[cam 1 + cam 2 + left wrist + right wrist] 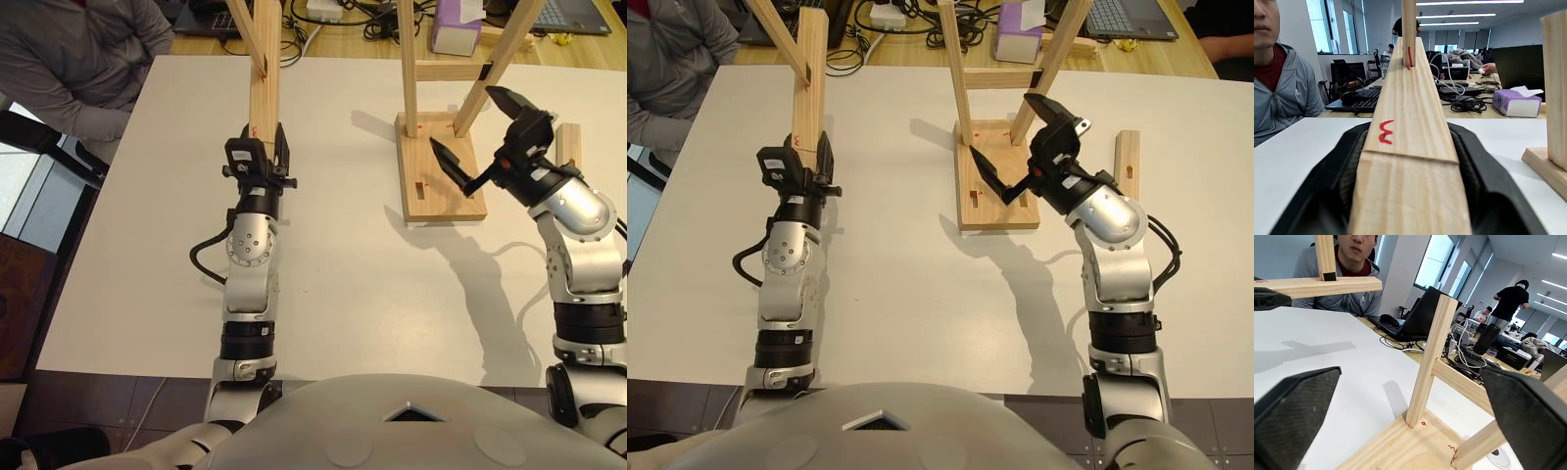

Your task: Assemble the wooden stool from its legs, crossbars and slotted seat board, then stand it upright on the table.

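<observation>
**Two legs stand on the seat board, another sits in the left hand's grip**

The seat board [446, 206] lies flat on the white desk [343, 274], at about 1 o'clock from the desk's middle. Two legs rise from the board's far end: a straight leg [409, 59] at its 11 o'clock corner and a slanted leg [495, 73] leaning off toward 1 o'clock. A crossbar [451, 70] joins them above the board. Small slots show in the board's near half.

The right hand [460, 117] hangs over the board with its fingers spread wide. One finger sits above the middle of the board, and the other is high on the 3 o'clock side of the slanted leg. The foot of that leg lies in the gap between them. The wrist view shows both standing legs between the open fingers, with neither finger touching wood.

The left hand [263, 147] is at about 11 o'clock on the desk, pressed tight on the near end of a long leg [265, 93]. This piece lies pointing to 12 o'clock and carries a red mark [1384, 132]. About midway along, a thinner bar [250, 29] is set into it and slants away past the desk's edge.

A short loose stick [567, 145] lies on the desk just at 3 o'clock of the board, apart from it. A purple tissue box [456, 24] stands beyond the desk at 12 o'clock.
</observation>
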Tool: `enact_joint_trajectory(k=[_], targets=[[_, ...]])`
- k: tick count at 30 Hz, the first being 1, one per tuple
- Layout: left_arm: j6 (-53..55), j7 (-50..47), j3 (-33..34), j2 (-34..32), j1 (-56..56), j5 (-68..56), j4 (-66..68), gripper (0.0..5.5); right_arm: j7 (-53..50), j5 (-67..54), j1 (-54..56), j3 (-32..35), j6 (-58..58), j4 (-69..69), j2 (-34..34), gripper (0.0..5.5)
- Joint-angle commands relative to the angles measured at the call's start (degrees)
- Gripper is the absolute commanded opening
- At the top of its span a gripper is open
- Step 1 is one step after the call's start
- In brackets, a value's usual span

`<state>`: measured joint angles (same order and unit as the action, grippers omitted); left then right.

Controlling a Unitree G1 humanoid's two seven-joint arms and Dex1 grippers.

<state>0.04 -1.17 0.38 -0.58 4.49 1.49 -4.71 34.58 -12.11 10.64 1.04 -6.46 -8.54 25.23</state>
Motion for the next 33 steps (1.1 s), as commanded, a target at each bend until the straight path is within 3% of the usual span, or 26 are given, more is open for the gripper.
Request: enact_joint_trajectory(k=[1, 8, 16, 21, 33], targets=[[-5.7, -0.3, 0.0, 0.6, 2.0, -0.3, -1.8, 2.06, 1.6, -8.8, 1.4, 2.6, -7.1, -4.0, -0.7, 5.4], [-14.3, 1.6, -4.3, -0.7, 4.9, 4.4, -2.6, 2.06, 0.5, -34.0, 5.3, 10.0, -25.0, -10.0, -1.6, 5.4], [-22.3, 4.6, -12.6, 0.4, 8.4, 7.9, 0.8, 2.06, -4.7, -53.4, 13.2, 9.6, -39.0, -8.7, -6.0, 5.4], [-23.6, 4.9, -14.1, 0.9, 7.9, 8.0, 2.2, 2.06, -8.7, -59.1, 16.7, 9.0, -41.2, -5.6, -10.0, 5.4], [-24.6, 5.7, -15.1, 1.2, 8.2, 7.6, 3.5, 2.06, -9.7, -58.0, 16.4, 6.3, -41.0, -4.5, -12.6, 5.4]])
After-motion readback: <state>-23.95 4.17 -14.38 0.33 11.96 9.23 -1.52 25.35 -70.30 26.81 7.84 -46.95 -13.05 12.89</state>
